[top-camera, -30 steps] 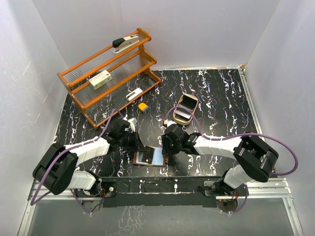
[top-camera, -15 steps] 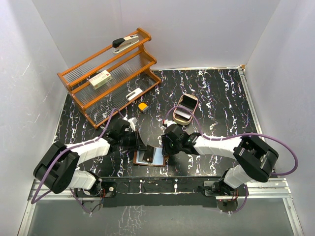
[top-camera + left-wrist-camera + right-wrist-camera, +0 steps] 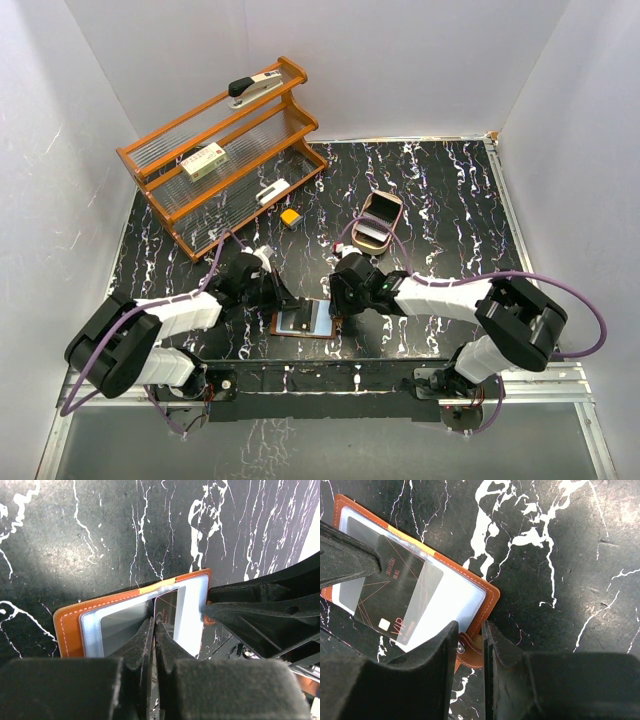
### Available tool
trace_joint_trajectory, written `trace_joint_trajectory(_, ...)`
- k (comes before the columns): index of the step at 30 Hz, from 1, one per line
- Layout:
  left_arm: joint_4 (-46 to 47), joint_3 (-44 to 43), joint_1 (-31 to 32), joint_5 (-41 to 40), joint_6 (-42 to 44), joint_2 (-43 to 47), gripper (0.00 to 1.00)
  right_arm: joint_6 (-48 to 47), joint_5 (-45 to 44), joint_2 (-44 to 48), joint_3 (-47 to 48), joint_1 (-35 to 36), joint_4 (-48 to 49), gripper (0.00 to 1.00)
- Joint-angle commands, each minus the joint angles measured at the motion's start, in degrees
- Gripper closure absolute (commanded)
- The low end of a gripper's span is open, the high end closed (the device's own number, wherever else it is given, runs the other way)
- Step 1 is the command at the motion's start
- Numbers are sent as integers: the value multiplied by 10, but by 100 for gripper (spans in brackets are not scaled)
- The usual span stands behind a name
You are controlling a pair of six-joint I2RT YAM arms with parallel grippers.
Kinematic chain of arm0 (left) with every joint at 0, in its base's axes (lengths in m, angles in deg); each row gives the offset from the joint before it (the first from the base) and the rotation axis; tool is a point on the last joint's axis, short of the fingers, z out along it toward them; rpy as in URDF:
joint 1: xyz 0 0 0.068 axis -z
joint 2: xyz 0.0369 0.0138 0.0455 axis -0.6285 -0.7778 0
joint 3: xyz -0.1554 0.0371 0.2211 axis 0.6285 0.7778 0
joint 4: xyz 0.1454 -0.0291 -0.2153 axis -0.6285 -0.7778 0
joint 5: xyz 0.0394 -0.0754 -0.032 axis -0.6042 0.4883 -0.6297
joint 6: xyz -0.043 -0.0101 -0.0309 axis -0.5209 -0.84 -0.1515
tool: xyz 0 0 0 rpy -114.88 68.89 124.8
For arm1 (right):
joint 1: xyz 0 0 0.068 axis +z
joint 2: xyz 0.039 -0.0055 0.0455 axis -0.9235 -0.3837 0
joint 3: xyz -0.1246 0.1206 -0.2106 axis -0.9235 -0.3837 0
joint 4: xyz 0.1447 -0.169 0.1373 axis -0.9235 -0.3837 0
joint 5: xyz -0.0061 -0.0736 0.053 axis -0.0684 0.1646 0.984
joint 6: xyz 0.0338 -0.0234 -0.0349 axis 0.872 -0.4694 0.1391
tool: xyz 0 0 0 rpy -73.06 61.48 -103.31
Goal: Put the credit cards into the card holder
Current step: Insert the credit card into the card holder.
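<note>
The task looks to be at its first card, and that card is only half seated. The open card holder lies at 6 o'clock on the table, between the two arms. A dark VIP card sits askew on it, one end under the clear pocket and the other end out toward 7 o'clock in the right wrist view.

The left gripper is clenched, its tips pinching what appears to be that card's edge. The right gripper is partly open around the holder's closing tab (whether it is clamping it, and how firmly, I cannot tell).

Left to do: square the card and slide it fully in. More cards wait in the oval tray, at 1 o'clock from the holder.
</note>
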Motion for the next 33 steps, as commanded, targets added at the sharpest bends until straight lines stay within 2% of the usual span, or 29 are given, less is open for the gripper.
trace_joint_trajectory(1,31,26,8,-33,-37,22,100,18,-5,10,-13,3,1,75)
trace_joint_trajectory(3,25,28,8,-36,-44,27,100,20,-10,15,-3,3,-11,72)
trace_joint_trajectory(8,-42,4,9,-47,-36,64,71,24,-10,54,34,3,-65,66)
trace_joint_trajectory(12,-64,-1,9,-39,-36,76,61,42,1,87,43,4,-87,66)
trace_joint_trajectory(18,-62,6,9,-22,-40,83,57,83,1,115,40,23,-71,66)
trace_joint_trajectory(26,-60,17,9,-15,-42,82,57,120,13,73,34,49,-24,66)
trace_joint_trajectory(33,-52,29,9,-13,-51,79,57,119,-35,59,15,49,-37,64)
